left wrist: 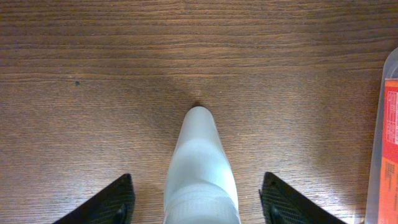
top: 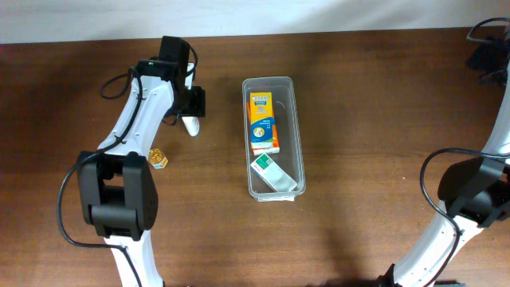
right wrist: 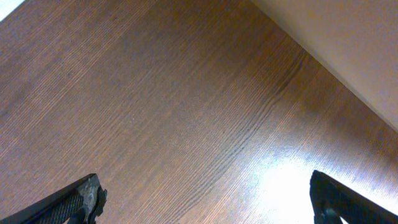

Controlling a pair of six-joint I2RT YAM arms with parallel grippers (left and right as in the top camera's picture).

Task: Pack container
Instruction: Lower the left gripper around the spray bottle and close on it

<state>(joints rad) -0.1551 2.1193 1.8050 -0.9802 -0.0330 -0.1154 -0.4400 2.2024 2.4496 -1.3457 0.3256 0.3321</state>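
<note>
The clear plastic container [top: 295, 127] lies lengthwise at the table's middle. An orange box [top: 262, 122] and a green-and-white packet [top: 273, 174] lie inside it. Its edge and the orange box show at the right of the left wrist view [left wrist: 390, 143]. A small white bottle [top: 190, 124] lies on the table left of the container. My left gripper [left wrist: 198, 202] is open, a finger on each side of the bottle [left wrist: 200, 168], not touching it. My right gripper [right wrist: 205, 199] is open and empty above bare table at the far right.
A small gold item [top: 158, 159] lies on the table below the white bottle, beside the left arm. The table's back edge meets a pale wall [right wrist: 348, 43].
</note>
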